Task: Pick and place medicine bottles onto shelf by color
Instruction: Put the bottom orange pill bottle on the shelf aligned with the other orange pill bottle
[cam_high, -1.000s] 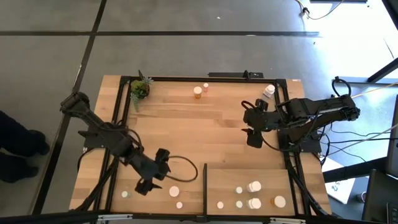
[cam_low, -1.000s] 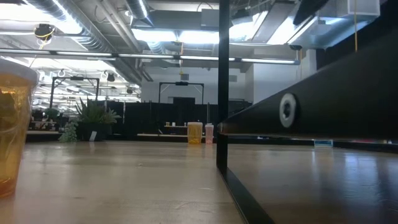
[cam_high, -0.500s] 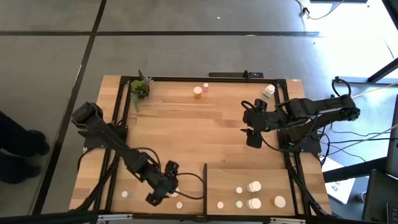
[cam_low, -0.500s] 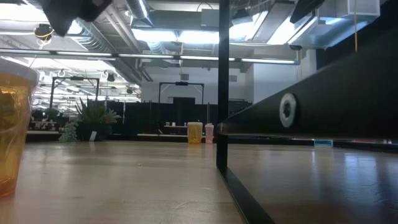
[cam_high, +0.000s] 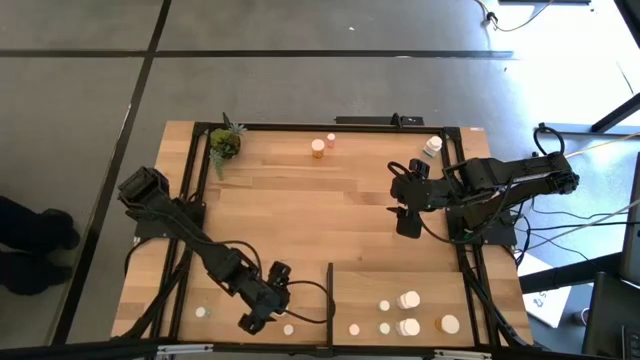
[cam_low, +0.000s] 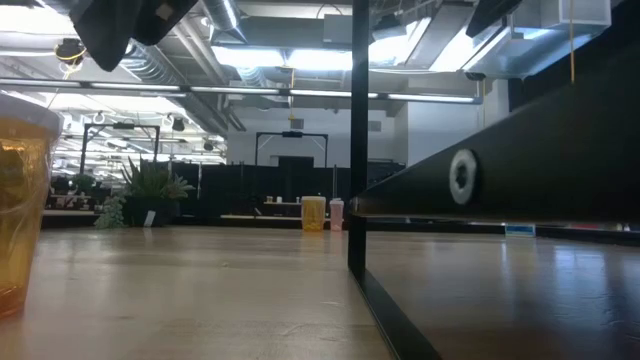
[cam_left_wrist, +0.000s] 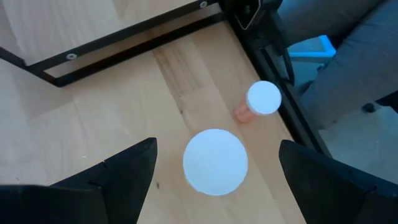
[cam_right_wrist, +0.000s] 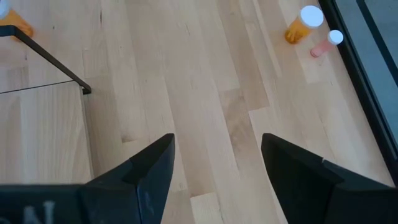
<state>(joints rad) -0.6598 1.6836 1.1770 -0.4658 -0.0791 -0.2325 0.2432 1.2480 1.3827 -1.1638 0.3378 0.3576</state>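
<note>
- At the far left edge of the low view an amber bottle (cam_low: 18, 200) stands closest to the lens, cut off by the frame so only part of its body and pale cap show.
- The left gripper (cam_high: 262, 308) hangs over the counter's (cam_high: 300, 210) near edge at lower centre-left of the high view, jaws spread wide and holding nothing; in its wrist view a large white cap (cam_left_wrist: 215, 161) sits between the two dark fingers (cam_left_wrist: 130, 165), its body hidden beneath it.
- Just beside that cap, a smaller white-capped pinkish bottle (cam_left_wrist: 258, 102) stands near the black counter frame (cam_left_wrist: 124, 37).
- In the high view this gripper covers the big-capped bottle; only a small cap (cam_high: 289, 329) and another cap (cam_high: 201, 312) show on the bare wood to either side.
- The shelf (cam_high: 360, 290), a light-wood panel with a black strip on its left side, fills the lower right; on it stand several white-capped bottles (cam_high: 408, 300), one orange (cam_high: 449, 324).
- The right gripper (cam_high: 408, 205) hovers right of centre, jaws parted and empty, over bare wood.
- Farther back, near the top edge, an orange bottle (cam_high: 318, 148) and a small pink one (cam_high: 331, 139) stand together.
- A white bottle (cam_high: 431, 147) stands at the upper right, clear of the right arm.
- A small green plant (cam_high: 224, 143) sits in the upper left corner.
</note>
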